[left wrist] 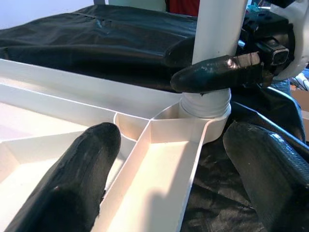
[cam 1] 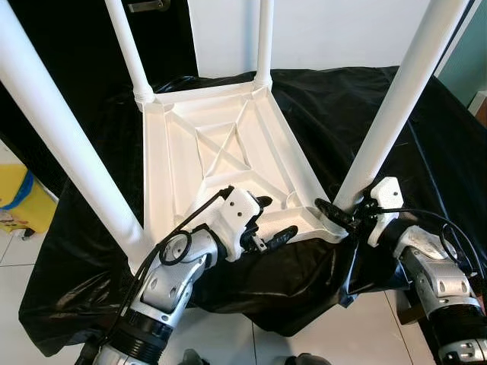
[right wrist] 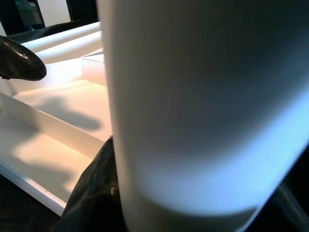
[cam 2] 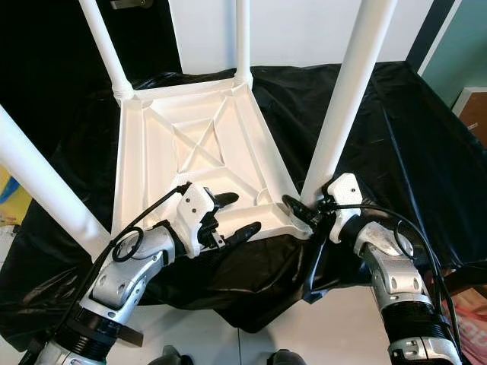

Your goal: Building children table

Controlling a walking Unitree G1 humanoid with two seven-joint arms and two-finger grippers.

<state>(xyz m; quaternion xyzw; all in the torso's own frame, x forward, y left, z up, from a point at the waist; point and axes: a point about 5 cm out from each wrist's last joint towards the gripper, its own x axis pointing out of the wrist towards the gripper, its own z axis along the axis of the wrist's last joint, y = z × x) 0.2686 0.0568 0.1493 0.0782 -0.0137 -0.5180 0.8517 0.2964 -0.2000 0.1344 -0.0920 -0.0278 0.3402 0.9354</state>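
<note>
A white children's table [cam 1: 228, 144] lies upside down on a black sheet, with its legs pointing up. My left gripper [cam 1: 271, 219] is at the table's near edge. It is open, with both fingers in the air above the rim. My right gripper [cam 1: 335, 213] is shut on the near-right leg [cam 1: 396, 106] just above its round socket [left wrist: 203, 104]. In the right wrist view this leg [right wrist: 203, 96] is very close.
The black sheet [cam 1: 358, 106] covers the raised surface and hangs over its near edge. The near-left leg [cam 1: 68, 144] rises steeply past my left arm. A yellow object [cam 1: 23, 198] stands on the tiled floor [cam 1: 23, 266] at the left.
</note>
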